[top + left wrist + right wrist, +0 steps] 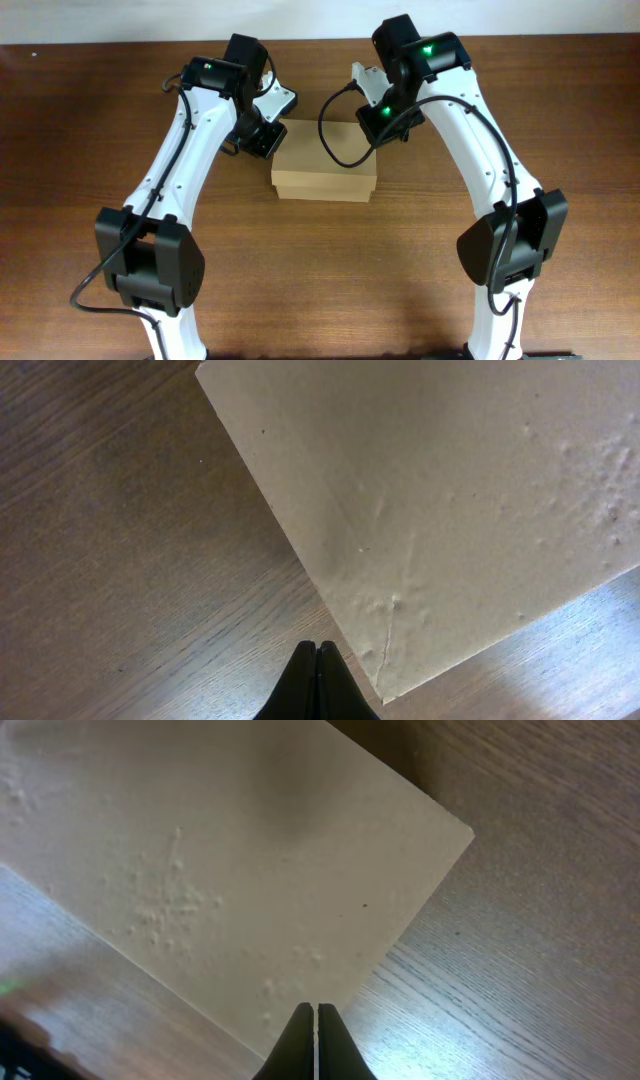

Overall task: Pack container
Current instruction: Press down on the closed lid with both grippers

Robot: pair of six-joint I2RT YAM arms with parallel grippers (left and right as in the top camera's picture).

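The container [325, 160] is a plain tan cardboard box lying closed in the middle of the table, its lid flat on top. My left gripper [317, 648] hovers just beside the box's back left corner, jaws pressed together with nothing between them. From the left wrist, the container [450, 500] fills the upper right of the view. My right gripper [315, 1010] is shut too and empty, over the back right edge of the container [220, 860]. In the overhead view both arms' wrists hide the fingertips.
The brown wooden table [560, 110] spreads around the box. Both white arms reach in from the near edge, their bases [150, 260] [510, 240] to the left and right of the box.
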